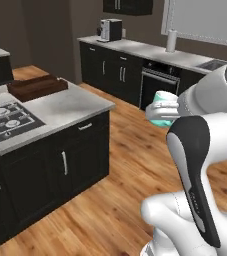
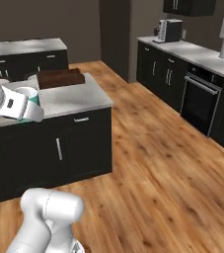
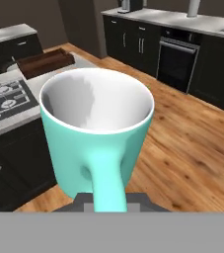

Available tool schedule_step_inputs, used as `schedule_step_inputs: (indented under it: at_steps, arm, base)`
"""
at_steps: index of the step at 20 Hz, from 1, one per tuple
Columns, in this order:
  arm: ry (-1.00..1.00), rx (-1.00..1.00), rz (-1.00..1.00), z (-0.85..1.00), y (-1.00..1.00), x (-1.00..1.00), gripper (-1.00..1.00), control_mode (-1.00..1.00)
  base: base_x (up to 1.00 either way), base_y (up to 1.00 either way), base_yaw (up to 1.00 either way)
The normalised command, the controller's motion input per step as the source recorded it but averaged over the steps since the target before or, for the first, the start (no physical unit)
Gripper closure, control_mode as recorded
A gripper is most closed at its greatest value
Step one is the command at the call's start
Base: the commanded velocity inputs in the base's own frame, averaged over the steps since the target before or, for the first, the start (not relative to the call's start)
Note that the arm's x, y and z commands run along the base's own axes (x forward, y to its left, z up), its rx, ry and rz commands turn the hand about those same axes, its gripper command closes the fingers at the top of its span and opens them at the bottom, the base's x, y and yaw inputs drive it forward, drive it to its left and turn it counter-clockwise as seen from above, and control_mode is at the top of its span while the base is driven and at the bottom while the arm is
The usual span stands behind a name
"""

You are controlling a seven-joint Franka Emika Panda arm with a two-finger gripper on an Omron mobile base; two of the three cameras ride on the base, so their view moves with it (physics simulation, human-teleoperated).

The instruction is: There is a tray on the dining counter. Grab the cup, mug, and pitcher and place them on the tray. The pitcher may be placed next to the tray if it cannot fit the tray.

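End effector (image 3: 107, 197) pinches the mug (image 3: 96, 136) by its handle, upright. I'd keep it level and carry it toward the tray (image 3: 45, 63), well ahead on the worktop (image 3: 15, 116).

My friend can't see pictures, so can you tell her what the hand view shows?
A teal mug with a white inside sits upright, close up, gripped by its handle in the robot's hand. Behind it on the left is the marble dining counter with a gas cooktop and a brown wooden tray, above a wooden floor.
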Motion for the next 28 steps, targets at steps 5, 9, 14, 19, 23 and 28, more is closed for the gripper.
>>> schedule_step_inputs:
  at_steps: [5, 9, 14, 19, 23, 28]
  arm:
    - [0.00, 0.00, 0.00, 0.00, 0.00, 0.00, 1.00, 1.00]
    - [0.00, 0.00, 0.00, 0.00, 0.00, 0.00, 1.00, 1.00]
    - [0.00, 0.00, 0.00, 0.00, 0.00, 0.00, 1.00, 1.00]
    - [0.00, 0.00, 0.00, 0.00, 0.00, 0.00, 1.00, 1.00]
    - [0.00, 0.00, 0.00, 0.00, 0.00, 0.00, 1.00, 1.00]
    - [0.00, 0.00, 0.00, 0.00, 0.00, 0.00, 1.00, 1.00]
  base:
    - [0.79, -0.47, 0.15]
    - [0.85, -0.79, 0.13]
    - [0.81, -0.87, 0.17]
    - [0.83, -0.84, 0.26]
    - [0.94, -0.72, 0.32]
    - [0.96, -0.64, 0.41]
